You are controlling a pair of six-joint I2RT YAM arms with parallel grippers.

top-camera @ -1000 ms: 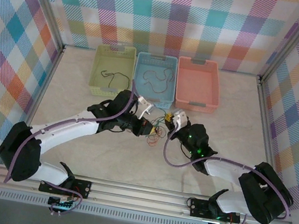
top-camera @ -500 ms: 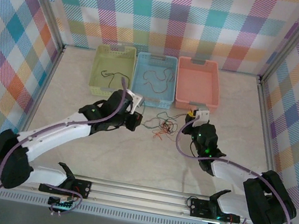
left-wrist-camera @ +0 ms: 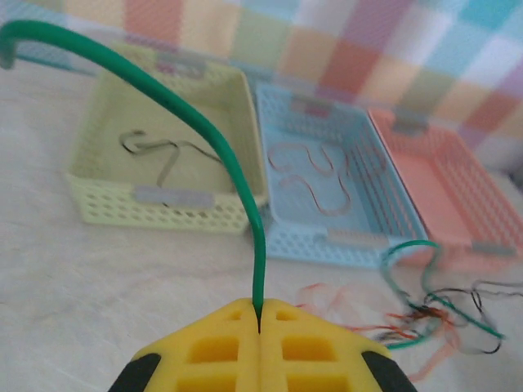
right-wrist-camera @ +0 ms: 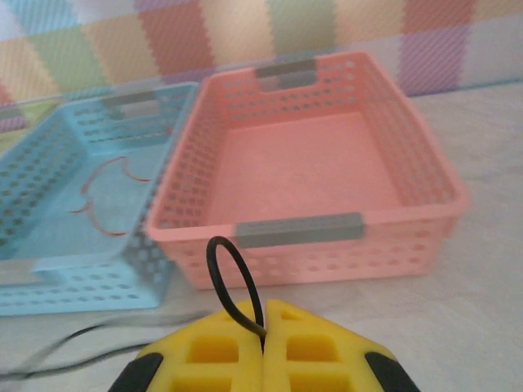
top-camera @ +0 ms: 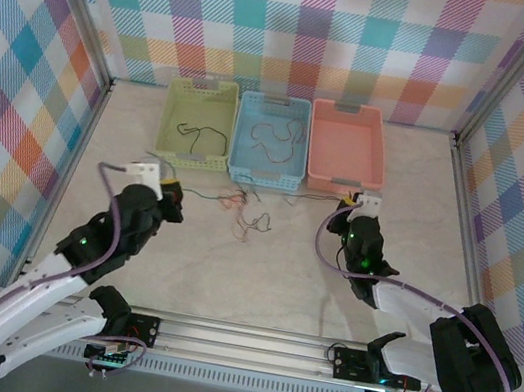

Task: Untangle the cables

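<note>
Left gripper: jaws pressed together, pinching a green cable right at the tips; the cable arcs up and off toward the upper left of the wrist frame. Right gripper: jaws likewise pressed together, pinching a small loop of black cable. The rest of the cables sit as a loose tangle in the middle of the top frame, flat on the tabletop, just below the blue basket and between the two grippers. The tangle is made of hair-thin strands, black, orange-red and green, crossing in open loops rather than one hard knot. A fine dark line seems to run from each gripper toward it, though it is too thin to trace fully. Sorted already, by the look of it: a black strand in the green basket and a reddish strand in the blue one. The pink basket holds nothing. Judgement on handling: very light, limp overall, with a little spring, since the green cable holds its own arc. The smooth insulation probably slips in a loose pinch. Best taken near a free end or on a loop standing clear of the crossings. A slow, gentle pull is safer, since a sharp tug would likely cinch the tangle or drag the whole lot along.
</note>
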